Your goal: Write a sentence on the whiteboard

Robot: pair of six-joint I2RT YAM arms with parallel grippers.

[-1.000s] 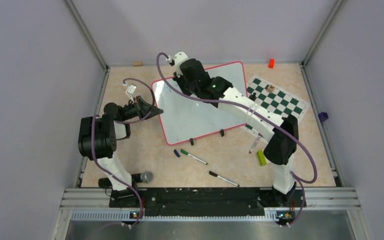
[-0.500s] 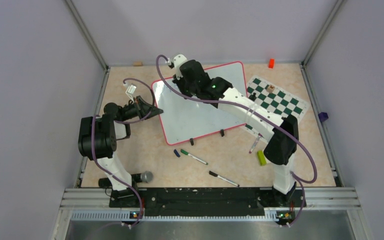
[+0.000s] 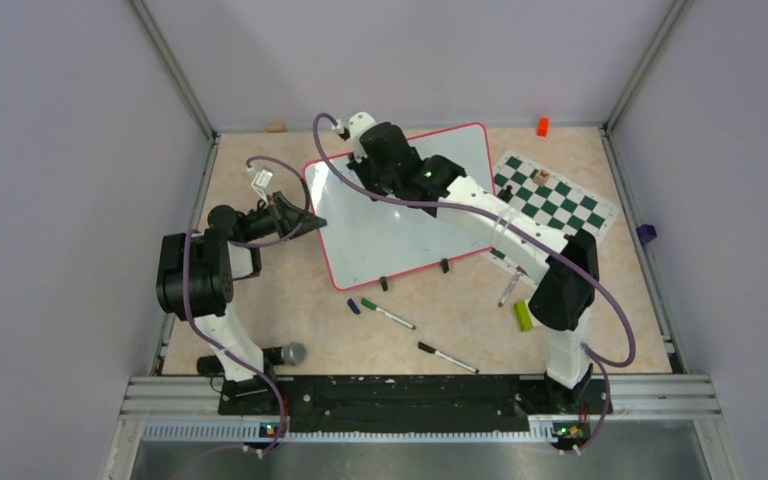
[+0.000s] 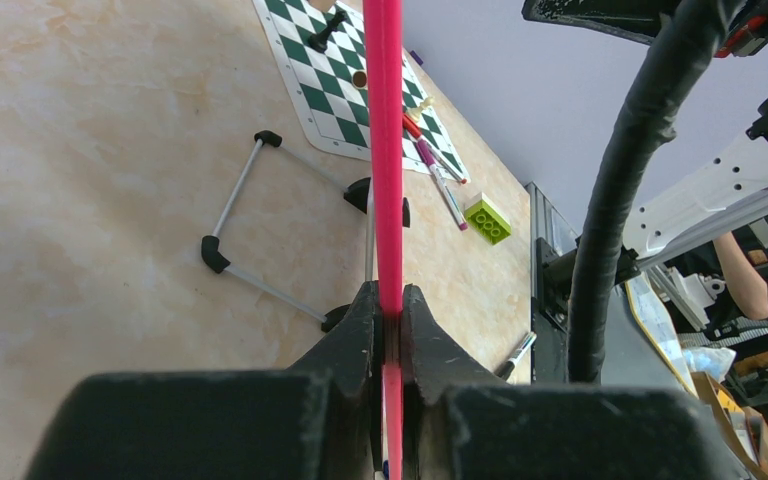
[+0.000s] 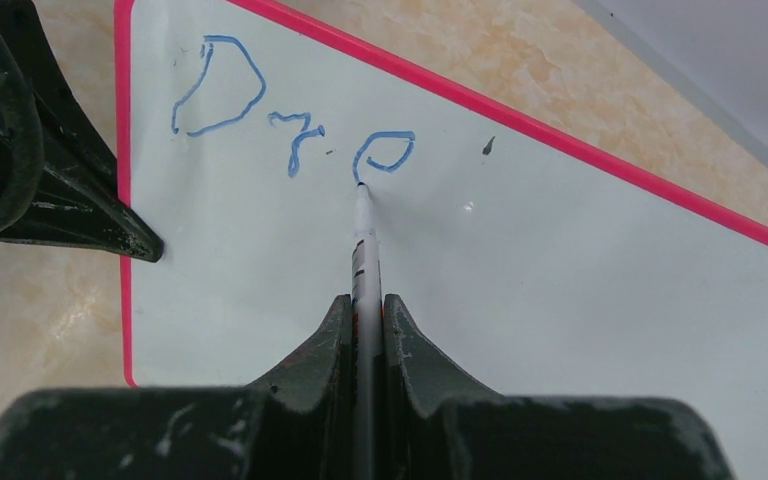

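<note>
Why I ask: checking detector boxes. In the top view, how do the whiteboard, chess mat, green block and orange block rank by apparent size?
Largest first:
whiteboard
chess mat
green block
orange block, slightly smaller but farther from the camera, so that pair is unsure.

R of right gripper (image 5: pixel 366 300) w/ marker (image 5: pixel 364 235): whiteboard (image 5: pixel 580 270) bare, room to pass. L: left gripper (image 5: pixel 125 232) on its edge blocks.

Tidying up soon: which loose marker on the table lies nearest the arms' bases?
The black-capped marker, nearest of the three. The green-capped marker lies farther in, and the pink marker sits by the chess mat.
</note>
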